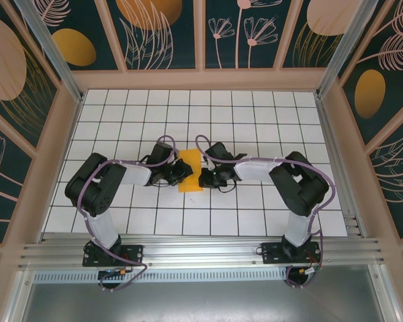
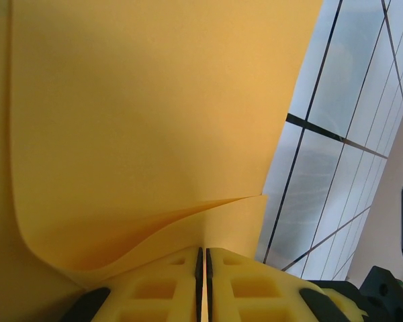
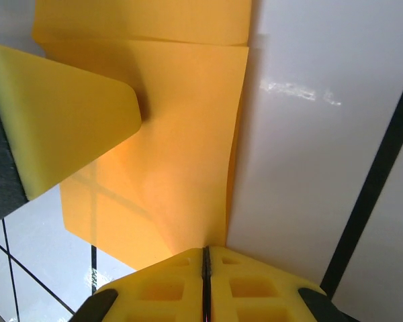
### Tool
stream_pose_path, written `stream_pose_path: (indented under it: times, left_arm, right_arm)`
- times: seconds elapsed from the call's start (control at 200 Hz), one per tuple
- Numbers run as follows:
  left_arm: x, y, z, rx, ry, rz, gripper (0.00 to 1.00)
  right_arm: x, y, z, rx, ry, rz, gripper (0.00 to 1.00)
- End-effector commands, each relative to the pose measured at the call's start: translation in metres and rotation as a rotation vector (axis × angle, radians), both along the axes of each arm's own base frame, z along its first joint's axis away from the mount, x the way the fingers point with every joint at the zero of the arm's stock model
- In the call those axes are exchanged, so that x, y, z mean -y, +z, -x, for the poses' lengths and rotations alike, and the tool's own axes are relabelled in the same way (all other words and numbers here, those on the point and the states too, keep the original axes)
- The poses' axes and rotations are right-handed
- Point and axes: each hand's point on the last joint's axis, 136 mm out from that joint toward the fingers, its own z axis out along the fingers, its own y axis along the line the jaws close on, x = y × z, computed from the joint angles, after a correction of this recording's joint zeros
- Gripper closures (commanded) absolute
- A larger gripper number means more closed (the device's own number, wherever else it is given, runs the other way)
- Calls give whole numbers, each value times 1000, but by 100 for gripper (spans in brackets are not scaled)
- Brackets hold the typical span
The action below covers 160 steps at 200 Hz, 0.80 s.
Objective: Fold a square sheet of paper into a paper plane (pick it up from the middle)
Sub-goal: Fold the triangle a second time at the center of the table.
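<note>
Presently, paper: the thin orange-yellow square sheet of paper (image 1: 191, 182) lies folded into a narrow strip on the white grid-tiled table (image 1: 255, 121), with one gripper reaching in from each side of it.
Left gripper (image 2: 203, 253): over the middle of the paper, reaching in from the left; yellow pads slightly apart, and a loose flap curls up just beyond them.
Right gripper (image 3: 205, 249): at the paper's right edge, opposite the left one; pads closed with the paper's corner edge running into the seam, so it looks pinched.
Extra pad: in the right wrist view a yellow finger lies across the paper's far side; probably the left gripper's, not certain.
Handling: very light, limp and easily dented. It bows where unsupported and holds a crease only if pressed, and it is likely to slide on the glossy tiles.
Hold: best taken mid-edge with a flat pinch from both sides. A corner grip would probably let it droop or tear.
Risk: uneven pull may skew the fold line.
Containers: none to record.
</note>
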Motion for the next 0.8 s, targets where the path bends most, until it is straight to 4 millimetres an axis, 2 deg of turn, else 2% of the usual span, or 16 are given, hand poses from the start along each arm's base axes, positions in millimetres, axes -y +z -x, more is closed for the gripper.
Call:
stream_pose_path:
  times: [0.0, 0.135, 0.385, 0.675, 0.796]
  left_arm:
    - [-22, -26, 6, -57, 44, -116, 86]
    - [-18, -17, 4, -39, 36, -88, 86]
    - [1, 23, 1, 37, 0, 59, 79]
    - [16, 25, 12, 37, -41, 132, 81]
    - [14, 13, 14, 10, -41, 95, 83]
  right_arm:
    - [9, -8, 11, -34, 22, 18, 90]
    - [10, -13, 12, -44, 23, 28, 90]
    - [13, -17, 9, -50, 6, 60, 91]
    - [14, -19, 9, -58, -3, 67, 91]
    - [13, -18, 8, -54, -2, 65, 91]
